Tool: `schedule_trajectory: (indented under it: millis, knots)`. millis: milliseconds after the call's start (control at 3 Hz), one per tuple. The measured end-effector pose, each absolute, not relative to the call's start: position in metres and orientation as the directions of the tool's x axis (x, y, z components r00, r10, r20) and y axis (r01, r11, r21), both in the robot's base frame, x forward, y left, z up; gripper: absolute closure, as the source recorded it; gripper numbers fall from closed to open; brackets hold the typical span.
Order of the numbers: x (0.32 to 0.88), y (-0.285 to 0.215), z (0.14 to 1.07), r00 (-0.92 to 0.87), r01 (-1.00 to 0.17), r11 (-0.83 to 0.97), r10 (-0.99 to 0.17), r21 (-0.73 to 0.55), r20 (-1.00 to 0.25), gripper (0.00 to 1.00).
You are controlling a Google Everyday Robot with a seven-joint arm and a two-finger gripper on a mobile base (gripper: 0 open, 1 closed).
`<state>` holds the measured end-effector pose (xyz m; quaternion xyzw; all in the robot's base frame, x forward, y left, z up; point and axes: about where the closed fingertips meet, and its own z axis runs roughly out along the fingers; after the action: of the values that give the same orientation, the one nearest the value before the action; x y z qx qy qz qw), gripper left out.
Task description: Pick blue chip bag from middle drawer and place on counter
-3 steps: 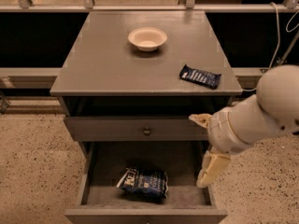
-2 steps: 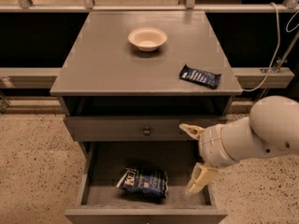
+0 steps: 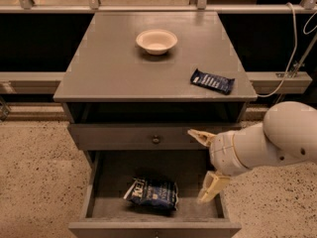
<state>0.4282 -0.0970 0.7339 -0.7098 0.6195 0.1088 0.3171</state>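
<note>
Lying in the middle drawer point(image 3: 92, 202): the blue chip bag point(image 3: 151, 193), flat on the drawer floor, below the counter's front edge.
Gripper point(image 3: 206, 162): over the drawer's right side, under the counter's front right corner, right of the bag, not touching it.
Fingers: wide apart, holding nothing.
Counter point(image 3: 109, 71): a bowl point(image 3: 156, 41) near the middle, a small blue wrapper point(image 3: 212, 81) by the front right corner.
In the way: the shut drawer with the knob point(image 3: 119, 137), just beside the top finger.

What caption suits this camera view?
Open tool hovers over the open middle drawer, right of the blue chip bag; bowl and wrapper sit on the counter.
</note>
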Motion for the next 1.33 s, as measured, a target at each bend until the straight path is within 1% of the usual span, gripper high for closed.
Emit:
schedule_trajectory:
  millis: [333,667,1000,1333]
  knots:
    - [0.419,-0.083,0.691,0.14,-0.967,0.029,-0.774,-0.255,-0.618,0.0]
    - [0.426,-0.073,0.64,0.067,-0.963,0.117,-0.765,-0.241,-0.64,0.0]
    - [0.452,-0.068,0.602,0.002,-0.945,0.213,-0.758,-0.25,-0.653,0.0]
    - [0.483,-0.065,0.57,-0.019,-0.935,0.248,-0.749,-0.255,-0.662,0.0]
